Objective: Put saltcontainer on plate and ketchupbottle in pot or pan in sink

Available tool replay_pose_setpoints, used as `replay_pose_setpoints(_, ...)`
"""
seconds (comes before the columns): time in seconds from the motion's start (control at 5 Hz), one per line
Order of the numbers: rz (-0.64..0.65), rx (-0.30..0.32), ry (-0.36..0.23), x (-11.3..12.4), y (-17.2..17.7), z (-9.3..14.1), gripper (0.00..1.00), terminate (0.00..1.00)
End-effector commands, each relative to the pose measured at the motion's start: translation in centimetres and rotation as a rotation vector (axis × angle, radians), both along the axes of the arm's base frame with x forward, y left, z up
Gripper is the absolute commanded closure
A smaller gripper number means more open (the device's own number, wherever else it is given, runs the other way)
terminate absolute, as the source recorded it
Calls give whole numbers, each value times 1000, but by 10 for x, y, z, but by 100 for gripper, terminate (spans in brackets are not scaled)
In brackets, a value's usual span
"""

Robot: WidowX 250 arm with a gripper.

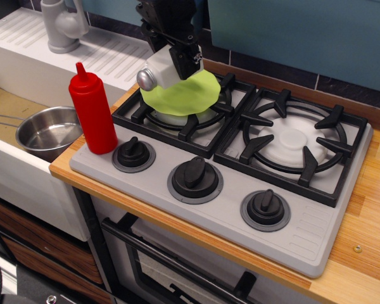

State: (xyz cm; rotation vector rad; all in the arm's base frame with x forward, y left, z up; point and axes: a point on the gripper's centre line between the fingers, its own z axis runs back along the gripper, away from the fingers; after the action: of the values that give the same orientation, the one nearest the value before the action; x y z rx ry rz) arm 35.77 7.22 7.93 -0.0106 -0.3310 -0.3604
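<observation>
A black gripper (177,54) is clamped around a white salt shaker (159,68), holding it tilted, silver cap to the left, over the back-left edge of a lime-green plate (183,95) on the left stove burner (180,117). A red ketchup bottle (92,112) stands upright at the stove's left edge, beside a steel pot (47,131) in the sink (12,164).

The plate (180,96) is set on the left burner (183,114), with the saltcontainer (159,71) held above its left edge. The ketchupbottle (92,111) is stood left of the 3 knobs (195,177), and the pot (45,131) is placed in the sink (12,171) further left.
</observation>
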Motion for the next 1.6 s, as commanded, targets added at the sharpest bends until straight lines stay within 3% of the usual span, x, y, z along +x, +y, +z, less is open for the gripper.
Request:
replay_pose_setpoints(0.0, 16, 24, -39, 6, -10, 23, 0, 0)
replay_pose_setpoints(0.4, 49, 21, -17, 1, -26, 30, 0, 0)
replay_pose_setpoints(0.6, 87, 26, 37, -2, -33, 37, 0, 0)
replay_pose_setpoints(0.8, 158, 55, 127, -7, -36, 53, 0, 0)
replay_pose_setpoints(1.0, 151, 101, 182, -5, -43, 63, 0, 0)
replay_pose_setpoints(1.4, 151, 101, 182, -5, -43, 63, 0, 0)
